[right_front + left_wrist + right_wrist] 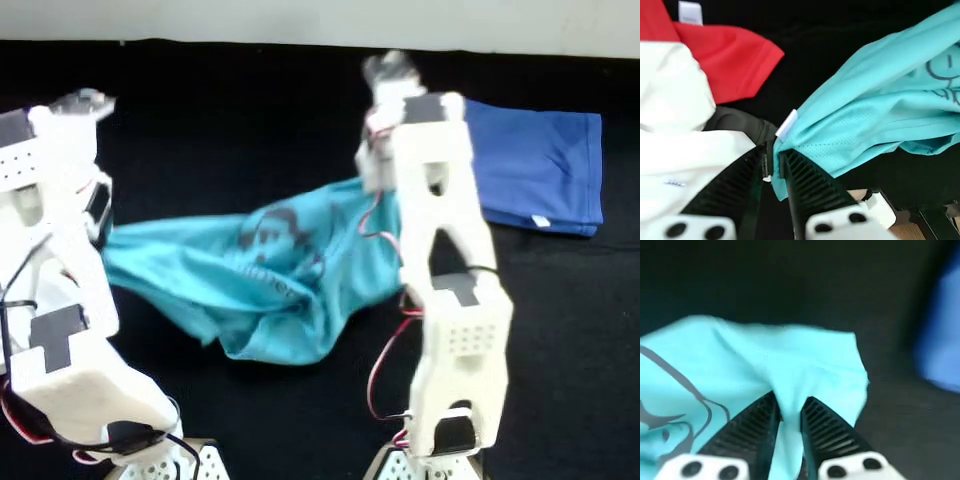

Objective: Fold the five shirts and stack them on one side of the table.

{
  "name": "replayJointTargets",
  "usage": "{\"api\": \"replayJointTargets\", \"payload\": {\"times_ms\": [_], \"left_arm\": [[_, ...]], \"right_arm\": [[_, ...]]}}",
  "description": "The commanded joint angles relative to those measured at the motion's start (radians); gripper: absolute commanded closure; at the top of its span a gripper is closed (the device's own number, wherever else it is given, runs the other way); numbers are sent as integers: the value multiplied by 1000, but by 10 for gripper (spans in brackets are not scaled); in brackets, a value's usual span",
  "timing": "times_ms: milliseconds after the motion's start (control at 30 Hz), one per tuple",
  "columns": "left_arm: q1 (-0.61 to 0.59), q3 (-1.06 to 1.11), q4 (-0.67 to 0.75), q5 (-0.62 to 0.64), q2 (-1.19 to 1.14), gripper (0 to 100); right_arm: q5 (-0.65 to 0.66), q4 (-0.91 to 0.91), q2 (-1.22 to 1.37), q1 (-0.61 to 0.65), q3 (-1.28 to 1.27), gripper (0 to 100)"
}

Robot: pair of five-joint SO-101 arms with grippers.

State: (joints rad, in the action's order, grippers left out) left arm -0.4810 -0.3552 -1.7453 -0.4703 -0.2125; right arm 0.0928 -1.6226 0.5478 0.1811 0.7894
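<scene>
Nearest the arms' bases, the teal shirt (270, 280) hangs stretched between the two arms above the black surface (250, 110). Its middle sags in loose folds, with a dark printed graphic facing up. At one end of the teal shirt, the left end effector (774, 152) is narrowed onto a hem corner. The ribbed black fingers (805, 185) pinch the fabric just beside a small white label (786, 123) sewn into that edge. At the opposite end of the teal shirt, the right end effector (789, 402) is likewise nearly closed. It grips a bunched fold of the cloth that rises between its fingers, and the graphic shows to one side. Past the corner held by the left end effector, a white shirt (670, 100) lies close to the teal shirt without touching it. A red shirt (725, 55) lies a little farther off, partly tucked under the white one, with bare surface between it and the teal shirt. Farthest off, beyond the end of the teal shirt held by the right end effector, a blue shirt (540, 165) lies flat and folded on the surface, apart from the teal shirt.
</scene>
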Motion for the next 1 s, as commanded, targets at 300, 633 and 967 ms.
{"api": "replayJointTargets", "payload": {"times_ms": [300, 633, 967], "left_arm": [[79, -727, 5, 54, 54, 991], [111, -771, -21, 61, 127, 991], [266, 22, -17, 26, 535, 991]], "right_arm": [[89, -90, -206, -91, 506, 992], [92, -143, -412, -102, 278, 992], [91, -96, -875, -104, -691, 992]]}}
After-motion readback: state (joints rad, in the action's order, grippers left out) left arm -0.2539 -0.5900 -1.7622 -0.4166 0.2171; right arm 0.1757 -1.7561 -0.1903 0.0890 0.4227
